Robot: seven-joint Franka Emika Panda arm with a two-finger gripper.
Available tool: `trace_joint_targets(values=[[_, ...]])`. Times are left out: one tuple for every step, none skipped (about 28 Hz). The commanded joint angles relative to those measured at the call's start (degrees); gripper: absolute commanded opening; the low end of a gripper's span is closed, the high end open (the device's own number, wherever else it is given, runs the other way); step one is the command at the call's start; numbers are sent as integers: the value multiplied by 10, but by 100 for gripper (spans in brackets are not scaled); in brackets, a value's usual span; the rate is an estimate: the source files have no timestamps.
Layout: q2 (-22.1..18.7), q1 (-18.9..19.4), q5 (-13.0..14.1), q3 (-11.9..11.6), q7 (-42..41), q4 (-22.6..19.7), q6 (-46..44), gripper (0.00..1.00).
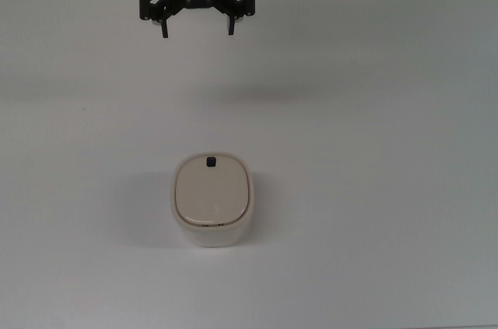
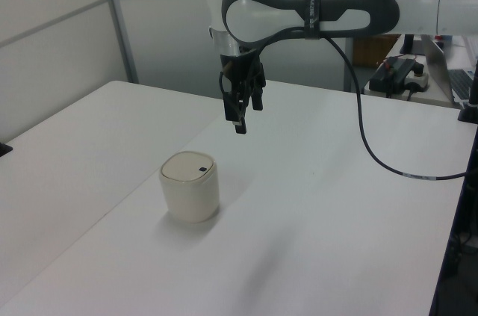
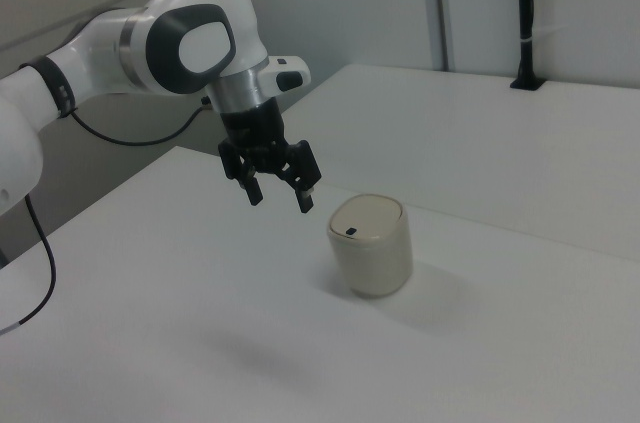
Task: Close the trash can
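White tabletop (image 1: pixel 373 150) carries the trash can (image 1: pixel 212 199), upright, lid flat and shut, its dark button (image 1: pixel 211 162) on the edge facing the gripper (image 1: pixel 198 32). That gripper (fingers spread, empty) hangs well apart, above.

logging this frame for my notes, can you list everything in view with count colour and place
trash can: one, cream, standing upright on the table near the middle of the top view, lid flat and shut, apart from the gripper
button: one, dark, on the lid's edge nearest the gripper
table: one, white, under everything
cable: one, black, hanging from the arm in the left view
arm: one, white and grey, reaching over the table
gripper: one, black, open, empty, in the air at the top view's upper edge
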Motion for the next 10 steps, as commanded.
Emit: trace_joint_targets(values=[[-7,3,6,-12,9,2,-15,100],[-7,3,6,-13,9,2,-15,100],[-7,2,6,-13,9,2,-15,100],[-7,2,6,-14,9,2,-15,100],[-7,2,6,-14,8,2,-15,100],[-7,2,6,-17,8,2,-15,100],[-7,2,6,-18,7,2,-15,100],[-6,2,6,-18,7,2,-15,100],[-6,2,6,-18,6,2,-15,100],[-6,2,6,-18,6,2,-15,100]])
